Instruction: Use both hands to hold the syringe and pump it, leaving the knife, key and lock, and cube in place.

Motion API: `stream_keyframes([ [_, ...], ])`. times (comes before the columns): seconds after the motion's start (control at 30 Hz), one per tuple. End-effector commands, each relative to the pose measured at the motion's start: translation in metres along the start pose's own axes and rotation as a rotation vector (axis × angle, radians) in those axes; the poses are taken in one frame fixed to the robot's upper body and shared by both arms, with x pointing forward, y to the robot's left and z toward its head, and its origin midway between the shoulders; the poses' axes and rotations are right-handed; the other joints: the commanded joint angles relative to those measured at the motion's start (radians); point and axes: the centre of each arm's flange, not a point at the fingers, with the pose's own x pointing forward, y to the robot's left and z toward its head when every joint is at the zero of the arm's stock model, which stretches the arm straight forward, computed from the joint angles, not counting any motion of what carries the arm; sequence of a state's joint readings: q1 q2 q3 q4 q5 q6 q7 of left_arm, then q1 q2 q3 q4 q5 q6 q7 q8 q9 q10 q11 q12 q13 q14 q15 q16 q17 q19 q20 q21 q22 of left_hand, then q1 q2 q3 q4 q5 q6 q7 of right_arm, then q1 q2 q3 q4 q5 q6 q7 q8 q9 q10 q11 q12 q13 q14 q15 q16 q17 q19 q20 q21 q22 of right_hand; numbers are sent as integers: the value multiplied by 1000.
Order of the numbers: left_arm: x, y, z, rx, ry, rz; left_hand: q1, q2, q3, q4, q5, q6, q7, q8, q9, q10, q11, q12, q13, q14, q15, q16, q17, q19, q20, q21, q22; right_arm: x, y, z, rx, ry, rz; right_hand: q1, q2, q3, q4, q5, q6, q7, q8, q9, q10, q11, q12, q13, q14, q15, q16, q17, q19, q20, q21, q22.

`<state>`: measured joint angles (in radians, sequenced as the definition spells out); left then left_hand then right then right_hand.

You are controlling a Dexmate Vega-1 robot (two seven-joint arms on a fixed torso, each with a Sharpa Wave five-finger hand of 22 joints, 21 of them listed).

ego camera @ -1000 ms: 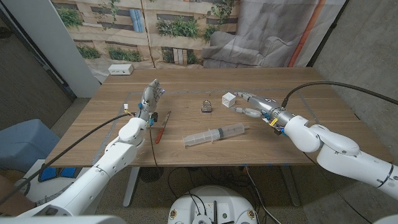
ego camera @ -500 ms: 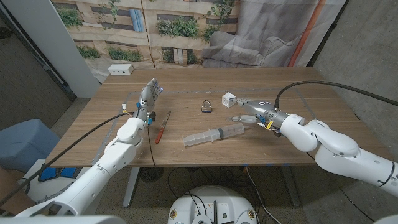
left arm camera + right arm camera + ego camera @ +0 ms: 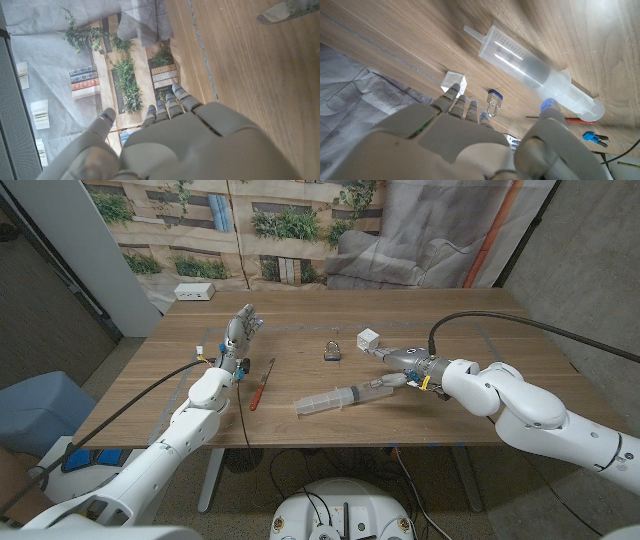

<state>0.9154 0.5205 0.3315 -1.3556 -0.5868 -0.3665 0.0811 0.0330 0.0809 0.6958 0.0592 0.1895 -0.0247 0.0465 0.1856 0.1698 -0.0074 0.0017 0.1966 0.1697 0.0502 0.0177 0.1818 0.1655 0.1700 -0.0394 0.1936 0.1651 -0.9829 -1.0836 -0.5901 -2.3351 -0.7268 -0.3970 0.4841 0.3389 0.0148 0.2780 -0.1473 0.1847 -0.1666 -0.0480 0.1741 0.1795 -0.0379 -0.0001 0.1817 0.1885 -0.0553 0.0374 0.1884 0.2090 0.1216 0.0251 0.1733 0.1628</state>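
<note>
Head view showed the syringe (image 3: pixel 345 394) lying flat near the front edge of the wooden tabletop (image 3: pixel 300 315), its long axis running across the table with a slight slant: the plunger end pointed toward the robot's left and a little nearer the front edge, the nozzle end toward the right. The right robot hand (image 3: pixel 398 362) reached in low over the nozzle end, fingers stretched out toward the white cube (image 3: pixel 368 338) and padlock (image 3: pixel 332 350), its thumb down beside the syringe. In the right wrist view the thumb tip sat right by the barrel's flange on the syringe (image 3: pixel 530 70); whether it touched could not be told, and the right robot hand (image 3: pixel 470 145) gripped nothing, fingers apart. The left robot hand (image 3: pixel 240 335) stood raised well apart from the syringe, just beside the red-handled knife (image 3: pixel 261 383); its fingers were extended and apart, holding nothing, as the left wrist view of it (image 3: pixel 170 145) confirmed. The padlock's key was too small to make out.
</note>
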Motion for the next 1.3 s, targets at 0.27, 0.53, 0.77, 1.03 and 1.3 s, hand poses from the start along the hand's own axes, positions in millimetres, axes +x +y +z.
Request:
stream_keyframes([
  [0.27, -2, 4, -6, -14, 13, -8, 4, 66, 3, -5, 0, 10, 0, 1, 6, 14, 5, 6, 5, 18, 0, 4, 3, 17, -3, 9, 4, 21, -1, 23, -108, 36, 152, 51, -3, 19, -25, 0, -46, 11, 12, 6, -12, -5, 6, 5, -18, -5, 2, -3, -16, -12, 2, 3],
  [0.53, -1, 5, -8, -10, 24, -22, 1, 66, 3, -3, -1, 10, 1, 1, 6, 18, 10, 6, 5, 28, 11, 5, 4, 22, 1, 9, 4, 29, 7, 29, -118, 43, 180, 82, -17, 28, -34, -2, -71, 11, 11, 6, -15, -4, 8, 6, -5, -2, 10, -6, 0, -1, 11, 2],
  [0.77, -1, 2, -11, -17, 18, -18, 0, 67, 4, -1, -1, 13, 3, 1, 6, 23, 10, 6, 5, 30, 11, 4, 4, 24, 3, 8, 4, 38, 12, 31, -145, 39, 192, 109, -31, 35, -35, -3, -88, 2, 12, 6, -5, -20, 13, 6, 14, -20, 18, -9, 29, -7, 19, 3],
  [1.03, -5, 0, -13, -20, 17, -7, -1, 68, 5, 0, -1, 15, 4, 1, 7, 27, 11, 6, 6, 34, 10, 3, 4, 27, 4, 8, 4, 44, 20, 29, -233, 41, 192, 148, -41, 49, -33, -4, -78, -3, 25, 7, 22, -17, 23, 8, 63, -31, 33, -11, 68, -7, 26, 3],
  [1.3, -7, -2, -16, -24, 23, 0, -1, 69, 6, 0, -1, 17, 5, 1, 7, 31, 12, 6, 6, 38, 11, 3, 4, 30, 5, 7, 4, 47, 21, 27, -244, 42, 198, 196, -52, 64, -33, -4, -39, -20, 41, 8, 74, -30, 36, 9, 104, -47, 41, -12, 127, -23, 35, 3],
])
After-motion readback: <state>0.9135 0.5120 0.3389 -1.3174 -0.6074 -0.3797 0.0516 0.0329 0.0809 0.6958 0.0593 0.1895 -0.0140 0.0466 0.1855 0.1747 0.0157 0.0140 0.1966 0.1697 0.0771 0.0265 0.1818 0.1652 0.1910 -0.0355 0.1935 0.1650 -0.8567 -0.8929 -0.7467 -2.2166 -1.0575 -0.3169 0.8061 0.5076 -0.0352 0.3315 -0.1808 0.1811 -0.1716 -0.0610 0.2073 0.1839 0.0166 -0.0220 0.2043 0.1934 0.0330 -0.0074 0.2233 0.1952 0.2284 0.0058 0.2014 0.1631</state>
